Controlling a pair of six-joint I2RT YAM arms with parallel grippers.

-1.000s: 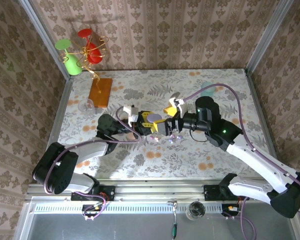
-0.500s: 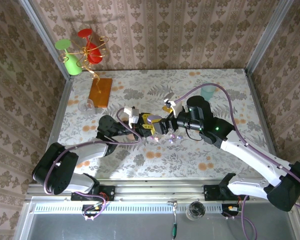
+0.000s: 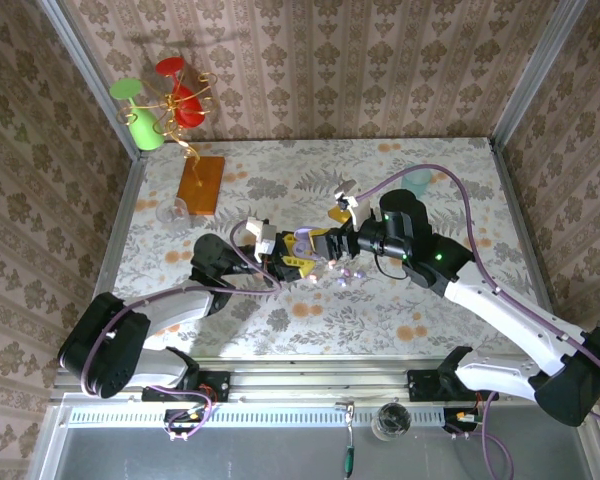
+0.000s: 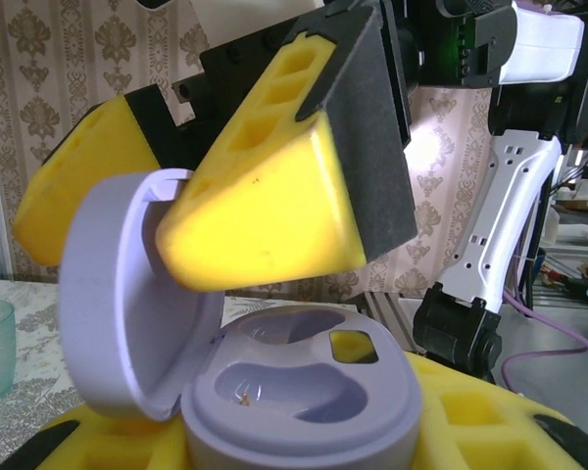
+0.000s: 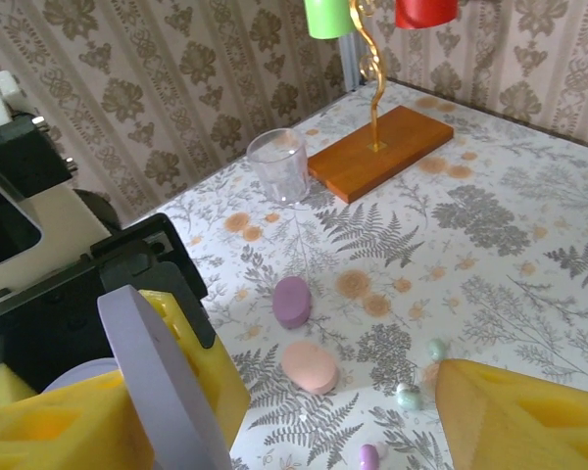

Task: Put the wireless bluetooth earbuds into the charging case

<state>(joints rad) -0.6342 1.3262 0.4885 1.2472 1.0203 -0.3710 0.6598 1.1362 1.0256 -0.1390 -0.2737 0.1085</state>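
Gripping open lilac case (image 4: pixel 304 384) w/ L claw (image 4: pixel 292 439); wells empty.

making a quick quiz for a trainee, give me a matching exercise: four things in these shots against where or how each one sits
Things:
1. open lilac case
2. clear glass
3. pink case
4. mint bud

Place or state:
A. closed, flat on the table next to the purple case
B. held in the left gripper, lid up
C. smallest of the four, loose on the table
D. upright beside the wooden base

Pairs: 1-B, 2-D, 3-A, 4-C
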